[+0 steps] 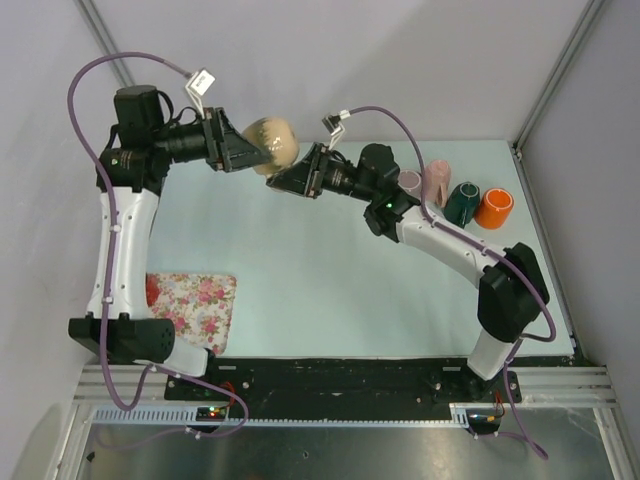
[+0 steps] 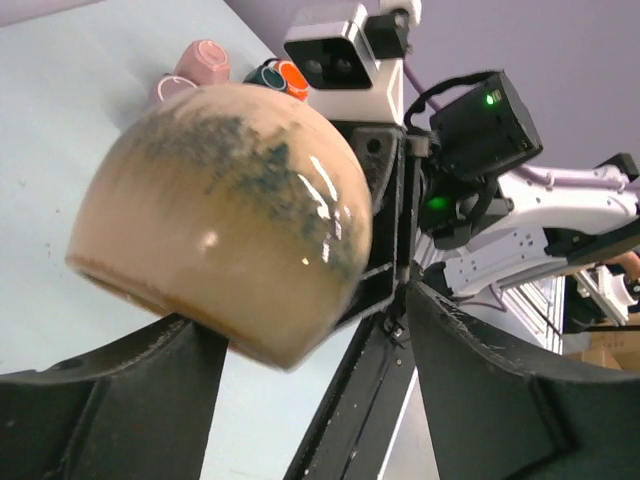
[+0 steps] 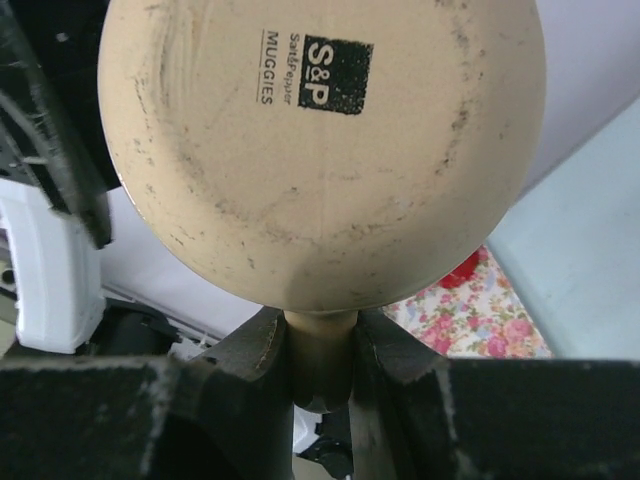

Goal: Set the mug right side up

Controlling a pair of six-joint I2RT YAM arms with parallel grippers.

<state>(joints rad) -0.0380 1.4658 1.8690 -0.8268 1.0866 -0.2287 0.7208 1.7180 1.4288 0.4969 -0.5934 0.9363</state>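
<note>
The mug [image 1: 272, 142] is held in the air above the far part of the tabletop [image 1: 320, 270], between the two arms, and is tipped on its side rather than standing. Its handle [image 3: 320, 360] is clamped between the fingers of the right hand [image 3: 320, 345], so that the flat base is turned straight toward the right wrist camera. The left hand [image 2: 310, 325] is seen just beside the mug with its fingers [image 2: 110, 400] spread wide apart; the lower edge of the mug overlaps one finger in the left wrist view, but whether it touches cannot be told. Behind the mug, the right arm's wrist camera and black body fill that view. Farther out, at the far right of the tabletop, a row of other cups is found: two pink mugs [image 1: 437, 180], a dark green mug [image 1: 462, 203] and an orange mug [image 1: 494, 208], well apart from the held one. A floral cloth [image 1: 195, 305] lies at the near left edge, beside the left arm's base. The mug itself is a rounded, glossy beige, mottled with dark blue-grey speckles on its side and browner toward the rim; a black "S&P" square with "Salt&Pepper MUGGIES" is printed on the scuffed base.
</note>
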